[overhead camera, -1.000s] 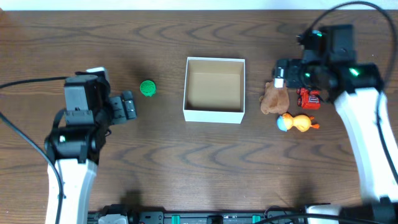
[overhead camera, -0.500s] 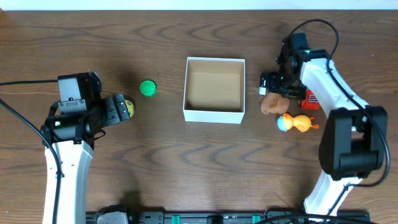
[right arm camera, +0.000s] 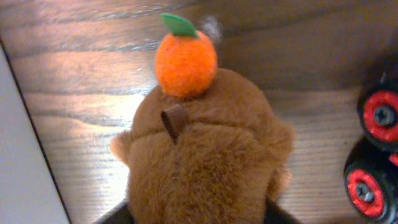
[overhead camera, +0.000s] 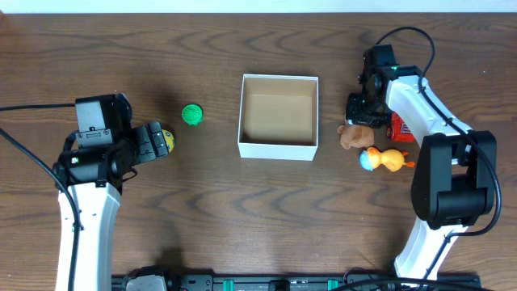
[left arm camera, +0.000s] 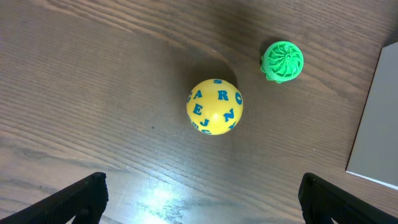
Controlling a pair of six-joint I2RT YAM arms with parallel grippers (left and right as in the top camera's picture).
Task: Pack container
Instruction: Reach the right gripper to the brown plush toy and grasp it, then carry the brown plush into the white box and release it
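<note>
The container (overhead camera: 279,144), a square white box with a tan inside, stands mid-table with nothing in it. My right gripper (overhead camera: 360,115) is down on a brown plush toy (overhead camera: 353,136) just right of the box. In the right wrist view its dark fingers (right arm camera: 117,215) press both sides of the plush (right arm camera: 205,149), which carries an orange ball (right arm camera: 185,62) on its head. My left gripper (overhead camera: 157,141) stands open, its fingers (left arm camera: 84,196) wide apart. A yellow lettered ball (left arm camera: 214,107) lies on the table ahead of them.
A green ridged toy (overhead camera: 191,115) lies between the yellow ball and the box, also showing as the green toy (left arm camera: 282,61). A red car (overhead camera: 401,128) and an orange duck (overhead camera: 384,159) sit close beside the plush. The car's wheels (right arm camera: 378,149) are right of the plush.
The right arm came down over the brown plush and its jaws closed on it. The left arm drew back early on, uncovering the yellow ball, then held still.
</note>
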